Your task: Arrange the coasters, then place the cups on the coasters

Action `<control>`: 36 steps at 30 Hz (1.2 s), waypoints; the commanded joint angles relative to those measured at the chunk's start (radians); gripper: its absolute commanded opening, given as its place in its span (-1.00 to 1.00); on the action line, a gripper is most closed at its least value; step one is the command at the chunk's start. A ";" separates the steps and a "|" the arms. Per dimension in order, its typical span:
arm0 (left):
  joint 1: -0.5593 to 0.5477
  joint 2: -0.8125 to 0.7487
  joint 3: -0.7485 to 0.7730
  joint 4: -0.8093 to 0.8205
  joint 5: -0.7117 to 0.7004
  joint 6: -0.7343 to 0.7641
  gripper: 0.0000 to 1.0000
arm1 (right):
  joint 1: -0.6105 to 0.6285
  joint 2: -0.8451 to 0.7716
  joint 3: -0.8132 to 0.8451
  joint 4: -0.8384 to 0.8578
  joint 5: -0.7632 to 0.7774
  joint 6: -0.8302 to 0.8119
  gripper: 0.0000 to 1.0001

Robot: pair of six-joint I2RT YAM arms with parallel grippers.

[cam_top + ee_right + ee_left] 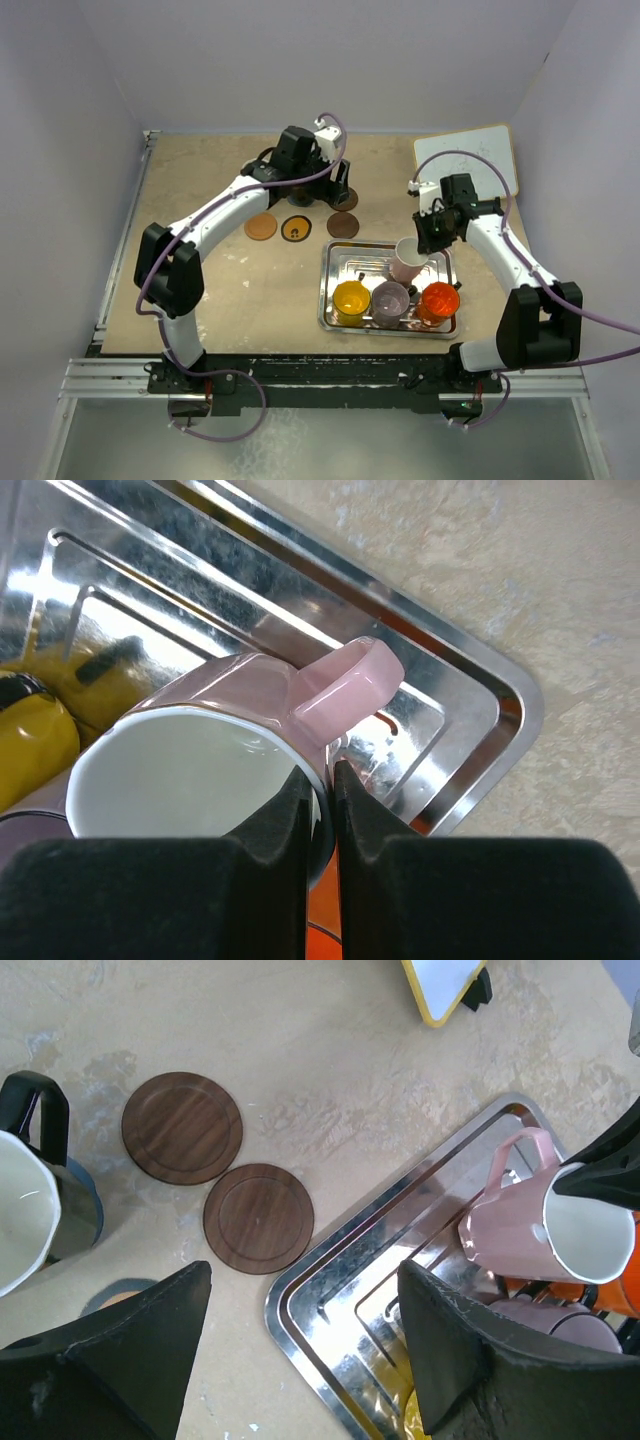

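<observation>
A pinkish-white cup [200, 760] is in the far right part of the steel tray [335, 290]. My right gripper [333, 770] is shut on its rim just beside the handle, one finger inside and one outside. Yellow-orange [351, 299], greyish-purple [390, 300] and orange-red [438, 300] cups stand along the tray's near side. Two dark brown coasters [182, 1127] [258, 1218] lie on the table behind the tray's far left corner. Beside them are an orange-brown coaster [261, 227] and an orange coaster with a black rim [296, 229]. My left gripper [305, 1290] hangs open and holds nothing, above the dark brown coasters. A black cup with a white inside [30, 1200] stands to its left.
A white board with a yellow edge [470, 160] lies at the back right corner of the table. The tray's raised rim [470, 710] runs close behind the pink cup's handle. White walls close in the table on three sides.
</observation>
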 commanded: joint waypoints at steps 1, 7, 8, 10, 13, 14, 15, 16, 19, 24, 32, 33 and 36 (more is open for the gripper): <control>-0.020 -0.006 0.084 0.001 -0.016 -0.080 0.45 | 0.002 -0.050 0.122 0.045 -0.006 0.063 -1.00; -0.054 0.036 0.163 -0.030 -0.058 -0.154 0.45 | 0.010 -0.007 0.234 0.090 0.072 0.141 -1.00; -0.059 0.046 0.182 -0.032 -0.066 -0.169 0.45 | 0.014 0.007 0.255 0.094 0.091 0.153 -1.00; -0.066 0.071 0.228 -0.048 -0.078 -0.200 0.45 | 0.027 0.041 0.303 0.092 0.160 0.173 -1.00; -0.085 0.124 0.313 -0.083 -0.092 -0.221 0.45 | 0.048 0.089 0.369 0.098 0.229 0.192 -1.00; -0.091 0.143 0.338 -0.094 -0.098 -0.226 0.45 | 0.055 0.100 0.387 0.103 0.245 0.205 -1.00; -0.093 0.157 0.357 -0.098 -0.102 -0.238 0.45 | 0.060 0.110 0.403 0.108 0.260 0.215 -1.00; -0.094 0.175 0.372 -0.097 -0.104 -0.246 0.45 | 0.071 0.117 0.417 0.113 0.275 0.222 -1.00; -0.097 0.207 0.408 -0.087 -0.108 -0.280 0.45 | 0.099 0.142 0.457 0.125 0.323 0.249 -1.00; -0.102 0.264 0.476 -0.089 -0.115 -0.314 0.45 | 0.139 0.187 0.509 0.115 0.378 0.272 -1.00; -0.115 0.318 0.517 -0.099 -0.110 -0.354 0.35 | 0.183 0.249 0.597 0.081 0.402 0.298 -1.00; -0.117 0.323 0.516 -0.100 -0.113 -0.358 0.33 | 0.190 0.252 0.605 0.080 0.405 0.300 -1.00; -0.119 0.331 0.515 -0.102 -0.120 -0.366 0.17 | 0.197 0.258 0.619 0.074 0.403 0.307 -1.00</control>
